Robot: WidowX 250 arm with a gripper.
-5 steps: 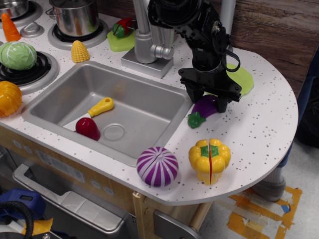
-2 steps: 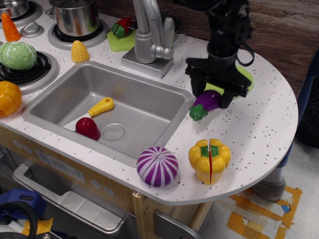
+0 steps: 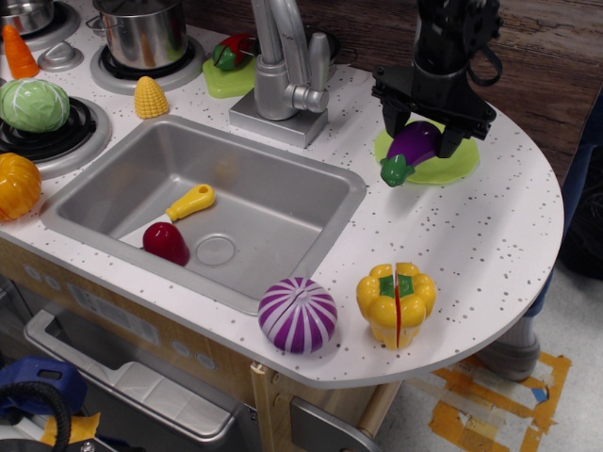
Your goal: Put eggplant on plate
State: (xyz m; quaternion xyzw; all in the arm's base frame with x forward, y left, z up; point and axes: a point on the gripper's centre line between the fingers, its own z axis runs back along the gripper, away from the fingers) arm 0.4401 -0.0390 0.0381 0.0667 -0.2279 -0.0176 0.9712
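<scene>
black robot gripper (image 3: pixel 422 134) has its fingers clamped on the small glossy purple plastic eggplant (image 3: pixel 412 147), one finger on each side of the body. eggplant sits over the flat lime-green round plastic plate (image 3: pixel 450 165), tilted, green stem cap pointing down-left past the plate's left edge; cannot tell if it touches the plate. plate lies right of the silver faucet (image 3: pixel 283 66). metal sink (image 3: pixel 203 202) left of plate. yellow split toy pepper (image 3: pixel 397 301) and purple-white striped round vegetable (image 3: pixel 298 315) sit nearer the counter's front edge, well apart from the plate.

faucet (image 3: pixel 283 66) left of plate (image 3: pixel 450 162)
</scene>
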